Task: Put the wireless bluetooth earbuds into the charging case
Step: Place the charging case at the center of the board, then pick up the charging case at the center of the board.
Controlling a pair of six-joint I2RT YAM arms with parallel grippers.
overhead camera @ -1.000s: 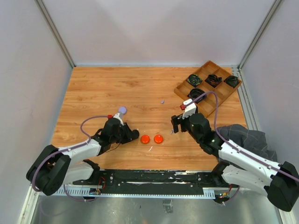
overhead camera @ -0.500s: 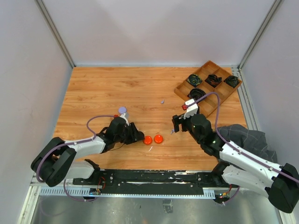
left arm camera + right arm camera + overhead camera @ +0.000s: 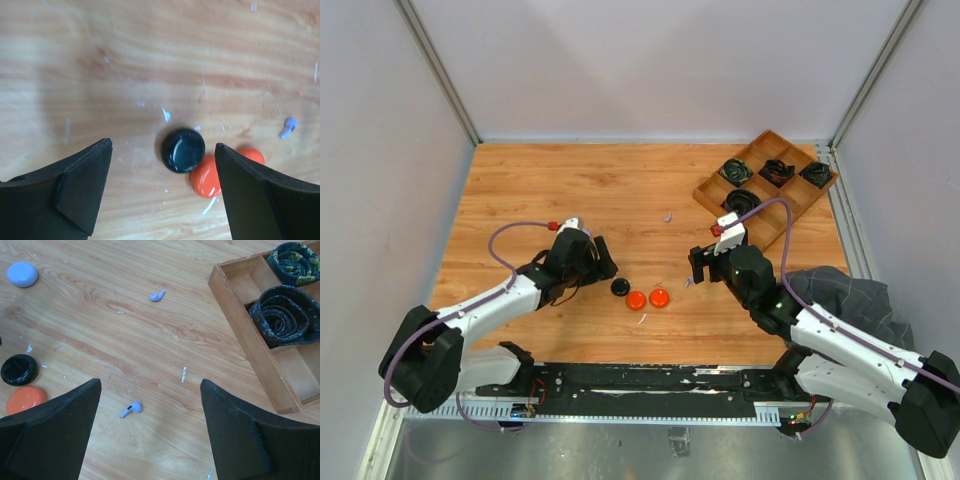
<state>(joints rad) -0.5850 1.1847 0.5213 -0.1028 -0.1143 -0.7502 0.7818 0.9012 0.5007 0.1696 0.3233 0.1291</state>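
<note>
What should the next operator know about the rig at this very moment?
Left tool: open, empty, near the black disc.
Right tool: open, empty, near one lilac earbud; a second lilac earbud lies farther out.
Two orange discs sit by the black disc, the lilac disc apart.
Done: no earbud visibly in a case.
Left: pick up and insert the earbuds.

Colours across the wood-grain tabletop
The tabletop (image 3: 520, 190) is warm orange-brown with streaky grain. The black case (image 3: 183, 149) is glossy, with two orange cases (image 3: 636, 299) on its right. The lilac case (image 3: 22, 274) and two lilac earbuds (image 3: 157, 295) are pale. The brown tray (image 3: 715, 190) holds dark rolled-up cloths (image 3: 282, 315).
</note>
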